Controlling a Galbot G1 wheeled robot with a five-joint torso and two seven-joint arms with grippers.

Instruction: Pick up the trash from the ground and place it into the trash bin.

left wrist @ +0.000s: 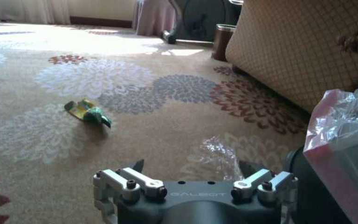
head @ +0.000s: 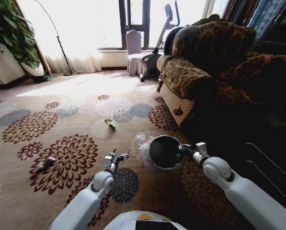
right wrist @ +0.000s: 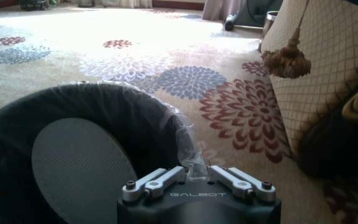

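The trash bin (head: 158,154) is a small dark round bucket with a translucent liner, and it stands on the carpet just ahead of me. My right gripper (head: 185,150) is shut on its rim, pinching rim and liner (right wrist: 195,169) together. Left of the bin, my left gripper (head: 117,156) hovers open over the carpet with nothing in it (left wrist: 193,167). A green and yellow wrapper (head: 110,123) lies farther ahead on a pale flower (left wrist: 89,113). A small grey piece of trash (head: 46,163) lies at the left. Crumpled clear plastic (left wrist: 219,155) rests on the carpet beside the bin (left wrist: 347,154).
A patterned sofa (head: 214,72) fills the right side, its skirt and tassel (right wrist: 285,63) close to the bin. An exercise machine (head: 154,57) and a draped stool stand by the window. A potted plant (head: 11,33) is at the far left. Open carpet lies ahead and left.
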